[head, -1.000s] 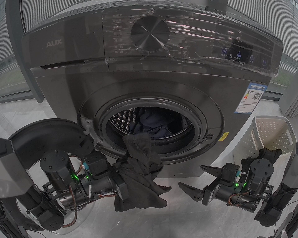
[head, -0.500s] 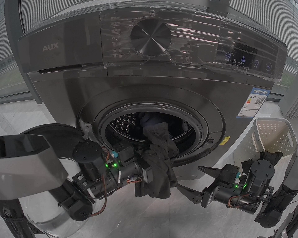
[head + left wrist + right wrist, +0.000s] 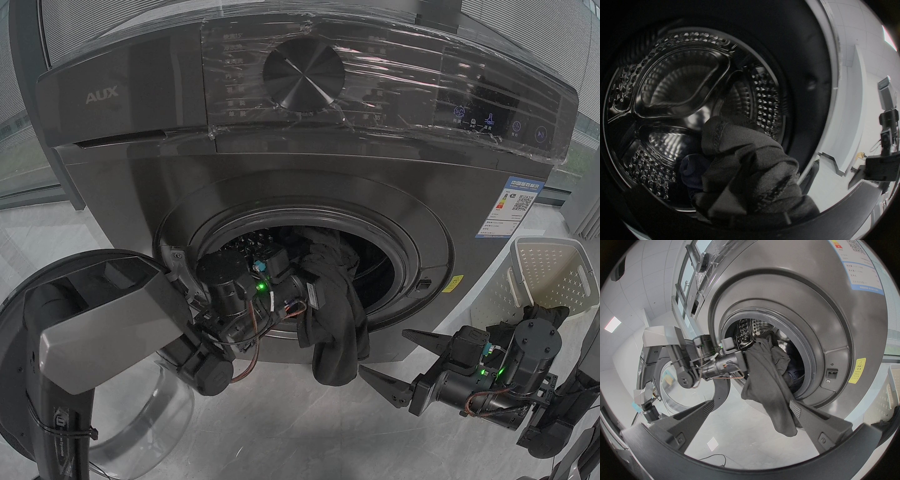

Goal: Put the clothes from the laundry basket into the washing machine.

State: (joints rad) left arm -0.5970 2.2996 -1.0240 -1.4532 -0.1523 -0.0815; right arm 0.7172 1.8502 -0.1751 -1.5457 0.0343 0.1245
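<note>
Dark garment (image 3: 337, 325) hangs across the drum opening (image 3: 378, 275), right side free.

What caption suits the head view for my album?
Left tool holds a dark cloth garment partly inside the grey washing machine; right tool hangs open.

head looks down on the washing machine (image 3: 300, 169); left wrist close inside its drum (image 3: 681, 78); right wrist faces that drum from outside
</note>
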